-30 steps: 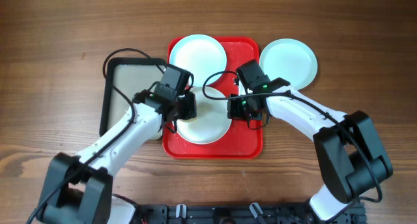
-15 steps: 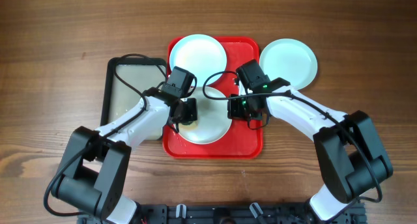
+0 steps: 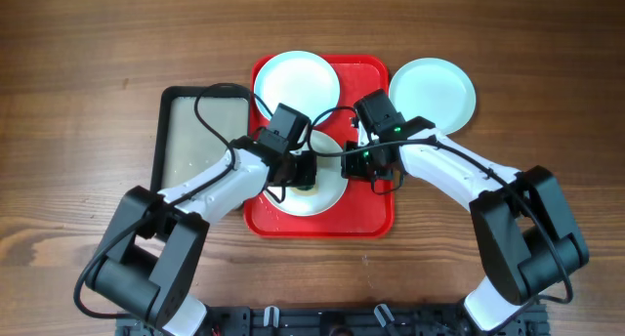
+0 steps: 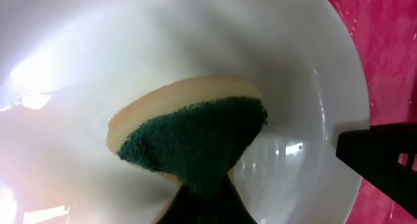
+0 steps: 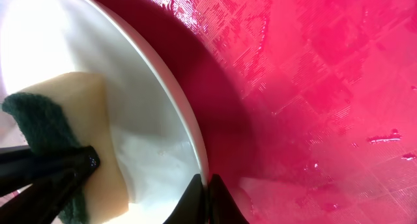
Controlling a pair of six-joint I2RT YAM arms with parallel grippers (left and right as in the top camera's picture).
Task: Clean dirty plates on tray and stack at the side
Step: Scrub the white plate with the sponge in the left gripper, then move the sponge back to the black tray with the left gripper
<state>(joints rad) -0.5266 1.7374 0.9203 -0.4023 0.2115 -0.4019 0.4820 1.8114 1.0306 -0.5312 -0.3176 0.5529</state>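
On red rectangular plastic tray (image 3: pixel 376 217), L gripper (image 4: pixel 199 201) clamps green-backed sponge (image 4: pixel 195 136) on glossy white round plate (image 3: pixel 324 194), R gripper (image 5: pixel 203 190) pinches rim; mint plate (image 3: pixel 433 92) aside looks done, 2 left.

black-rimmed basin (image 3: pixel 181 141) on wooden table (image 3: pixel 78 63), green-and-tan sponge (image 4: pixel 195 139) apart from it

No writing, label, brand mark, number or sign can be read on the plates (image 3: pixel 435 92), tray (image 3: pixel 363 217), sponge (image 4: pixel 195 139) or basin (image 3: pixel 161 141).

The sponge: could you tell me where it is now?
Overhead, the sponge is in the left gripper, on the plate in the tray's near half.
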